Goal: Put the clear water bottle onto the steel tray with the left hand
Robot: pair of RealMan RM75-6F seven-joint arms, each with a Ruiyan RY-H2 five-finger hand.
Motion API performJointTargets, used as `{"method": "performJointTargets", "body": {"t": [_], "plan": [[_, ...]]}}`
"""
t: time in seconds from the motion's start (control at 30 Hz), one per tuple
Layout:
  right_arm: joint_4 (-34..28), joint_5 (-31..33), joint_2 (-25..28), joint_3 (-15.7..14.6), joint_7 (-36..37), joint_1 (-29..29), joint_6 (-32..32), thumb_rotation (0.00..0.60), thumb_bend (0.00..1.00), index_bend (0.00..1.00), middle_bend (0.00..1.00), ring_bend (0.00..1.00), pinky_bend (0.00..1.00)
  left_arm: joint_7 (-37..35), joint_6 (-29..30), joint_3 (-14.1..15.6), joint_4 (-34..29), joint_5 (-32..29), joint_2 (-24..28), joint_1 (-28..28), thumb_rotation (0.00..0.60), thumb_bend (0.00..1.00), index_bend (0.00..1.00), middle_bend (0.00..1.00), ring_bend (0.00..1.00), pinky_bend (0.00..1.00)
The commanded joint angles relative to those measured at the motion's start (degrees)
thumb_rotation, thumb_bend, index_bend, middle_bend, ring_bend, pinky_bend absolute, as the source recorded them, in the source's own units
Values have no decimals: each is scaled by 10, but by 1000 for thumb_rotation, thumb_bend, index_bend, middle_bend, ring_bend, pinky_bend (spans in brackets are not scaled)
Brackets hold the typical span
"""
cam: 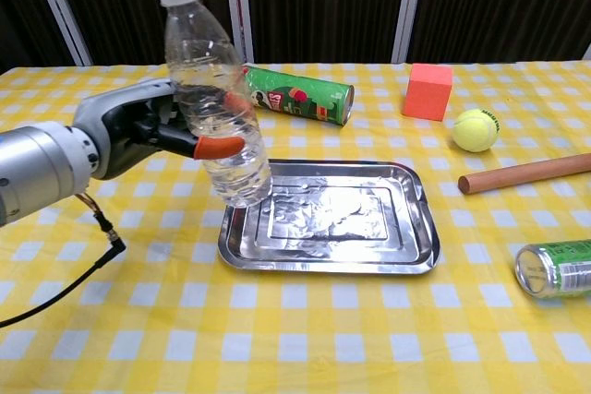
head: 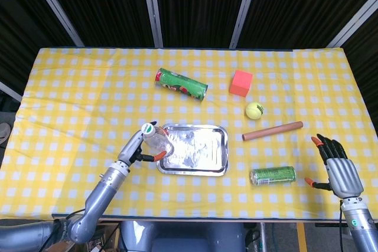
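My left hand [cam: 152, 131] grips the clear water bottle [cam: 215, 103] around its middle and holds it in the air, tilted slightly left, with its base over the left edge of the steel tray [cam: 369, 242]. From above, the bottle [head: 156, 140] and my left hand [head: 134, 149] hang at the left rim of the tray [head: 198, 151]. Over the table's near right corner, my right hand [head: 338, 169] stays with fingers spread, holding nothing.
A green chip can [head: 181, 84] lies behind the tray. To the right are an orange cube [head: 240, 82], a tennis ball [head: 254, 110], a wooden rod [head: 272, 130] and a green drink can [head: 273, 174] lying on its side.
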Motion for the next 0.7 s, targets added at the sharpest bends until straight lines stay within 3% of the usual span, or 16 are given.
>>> {"method": "performJointTargets", "body": {"t": [0.03,0.27,0.53,0.6,0.7], "plan": [[0,0,2,1,5,-1,1,600,50,37,0,0,0,73,12,-25,-26,-63,-31,-42,600,443,441,434,0,63],[1,-4,4,0,14,-1,4,600,49,37,0,0,0,160,70,-54,-109,-107,-29,-68,600,440,444,435,0,63],[-3,-8,5,-1,16,-3,11,600,50,37,0,0,0,224,130,-154,-353,-202,74,-86,600,430,444,435,0,63],[-4,-9,6,-1,15,-3,11,600,50,37,0,0,0,230,134,-168,-355,-203,88,-94,600,427,445,435,0,63],[-7,-13,6,-3,14,-3,13,600,49,37,0,0,0,228,130,-166,-355,-203,108,-93,600,427,445,435,0,63]]}}
